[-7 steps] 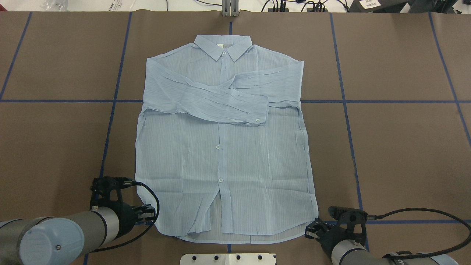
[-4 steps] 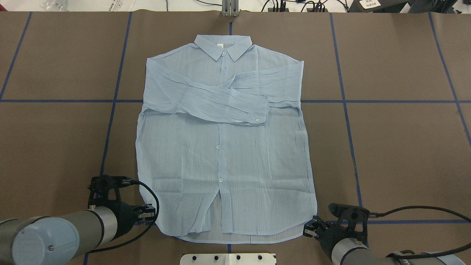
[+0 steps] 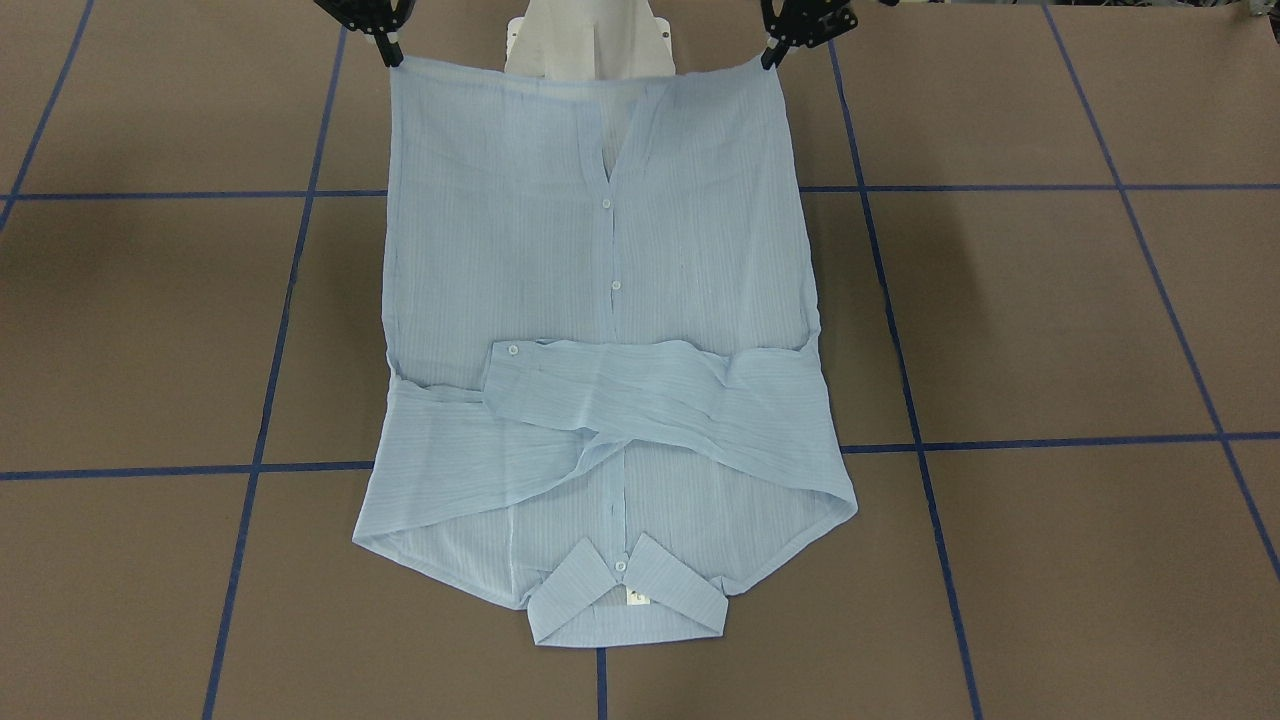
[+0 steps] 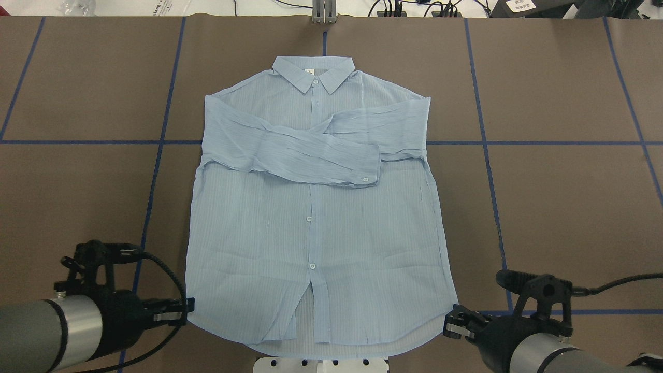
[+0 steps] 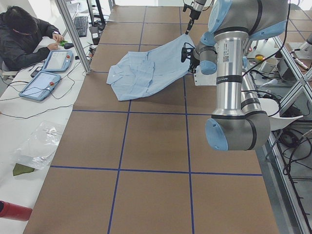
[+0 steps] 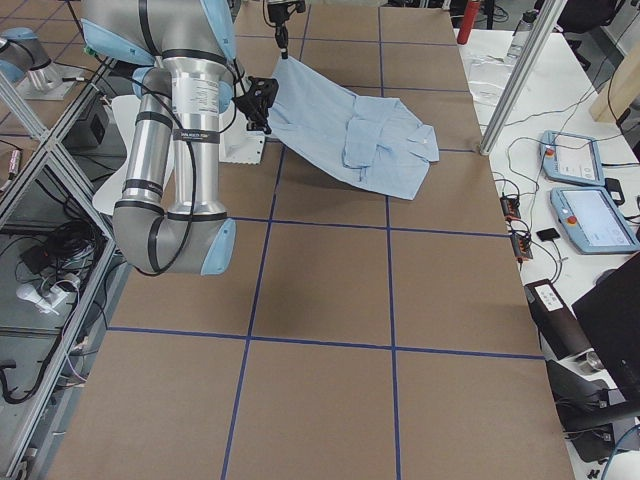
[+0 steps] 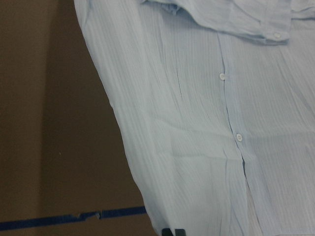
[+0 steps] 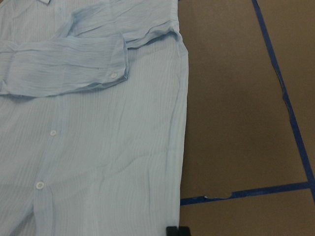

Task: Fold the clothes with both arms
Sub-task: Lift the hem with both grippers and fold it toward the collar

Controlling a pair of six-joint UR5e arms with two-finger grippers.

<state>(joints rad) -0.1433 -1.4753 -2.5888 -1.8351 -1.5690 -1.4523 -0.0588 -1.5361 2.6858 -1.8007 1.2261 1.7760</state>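
Between both end effectors (image 4: 187, 306) (image 4: 448, 326) — shirt (image 4: 331, 233) hem, gripped

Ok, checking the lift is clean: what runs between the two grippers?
Only the shirt hem, held at its corners by the left gripper and right gripper, over the white base; the front-facing view shows it.

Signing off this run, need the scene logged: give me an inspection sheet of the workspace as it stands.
surface: brown table with blue tape grid.
job's things: shirt buttons up, sleeves crossed over chest; hem held off the table, collar end lying on it.
clutter: nothing seen.
hands: left hand and right hand each shut on a hem corner.
cables: black cable loops at each wrist.
surroundings: person seated at side bench, two tablets there.
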